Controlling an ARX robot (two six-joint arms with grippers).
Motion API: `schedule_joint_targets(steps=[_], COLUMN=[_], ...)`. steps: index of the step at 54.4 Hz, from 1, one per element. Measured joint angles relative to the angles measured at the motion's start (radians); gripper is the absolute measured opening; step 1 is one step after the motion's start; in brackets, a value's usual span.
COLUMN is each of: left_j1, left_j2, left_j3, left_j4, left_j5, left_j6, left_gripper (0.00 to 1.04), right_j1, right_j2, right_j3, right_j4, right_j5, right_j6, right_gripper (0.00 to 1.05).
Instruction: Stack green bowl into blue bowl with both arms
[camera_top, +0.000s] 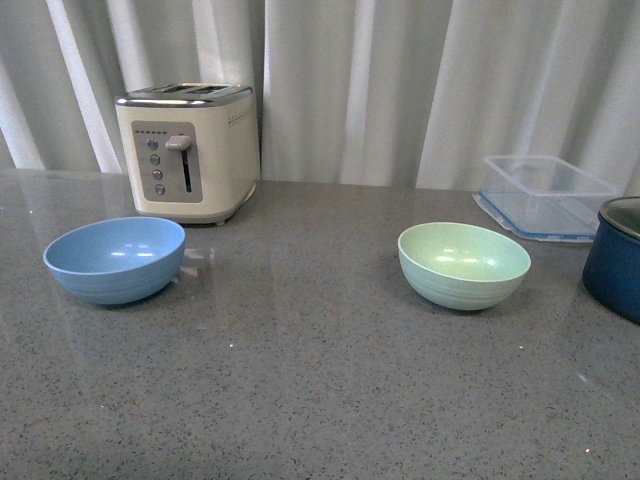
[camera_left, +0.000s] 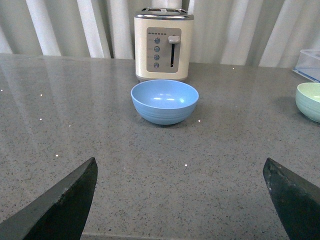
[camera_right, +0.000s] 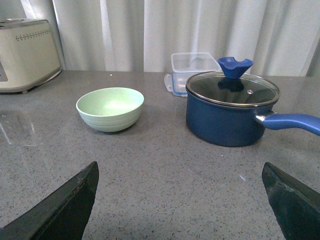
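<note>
- Only the dark, wedge-shaped tips of the left gripper (camera_left: 177, 200) show in its wrist view; the rest is cut off by the frame. Its fingers (camera_left: 65, 200) are spread wide with bare counter between them, holding nothing.
- The right gripper (camera_right: 175, 202) is seen the same way. Two matte black fingers (camera_right: 292, 200) stand far apart, nothing is between them, and the body is out of frame.
- The toaster (camera_top: 188, 150) is a cream, rounded box with a brushed-metal top, a grey control panel, round buttons and a lever. The right wrist view shows only one end of it.
- The blue bowl (camera_top: 115, 258) sits upright just in front of the toaster, a little to its left. It is matte sky-blue, round and empty, with faint ridges low on the outside.
- The green bowl (camera_top: 463, 263) stands well to the toaster's right, about as far forward as the blue one and well apart from it. It has the same ridged matte shape in pale mint, and the left wrist view clips it at the edge.
- The clear container (camera_top: 545, 195) lies further right of the toaster, back near the curtain (camera_top: 380, 80). It is a see-through plastic rectangle with a blue rim, and in the right wrist view the pot partly hides it.
- The navy pot (camera_right: 225, 117) is furthest right of the toaster and is cut off in the front view. It is glossy, with a glass lid and a blue knob, and its handle runs out of frame.
- The countertop (camera_top: 300, 380) is grey speckled stone, polished enough to show reflections.
</note>
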Motion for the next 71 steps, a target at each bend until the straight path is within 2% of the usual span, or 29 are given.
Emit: schedule_joint_targets(steps=[58, 60, 63, 66, 71], left_j1=[0.0, -0.018, -0.056, -0.065, -0.052], left_j2=[0.0, 0.008, 0.045, 0.1, 0.198], left_j3=[0.0, 0.001, 0.002, 0.002, 0.018], left_j4=[0.0, 0.002, 0.033, 0.075, 0.136], left_j5=[0.0, -0.035, -0.212, -0.325, -0.341], left_j6=[0.0, 0.013, 0.06, 0.087, 0.101], left_gripper=[0.98, 0.98, 0.98, 0.98, 0.98], right_j1=[0.0, 0.0, 0.0, 0.0, 0.0], right_j2=[0.0, 0.0, 0.0, 0.0, 0.0], right_j3=[0.0, 0.0, 0.0, 0.0, 0.0], right_j4=[0.0, 0.0, 0.0, 0.0, 0.0], right_j5=[0.0, 0.0, 0.0, 0.001, -0.001], right_j6=[0.0, 0.0, 0.0, 0.0, 0.0], right_gripper=[0.95, 0.95, 0.95, 0.95, 0.95])
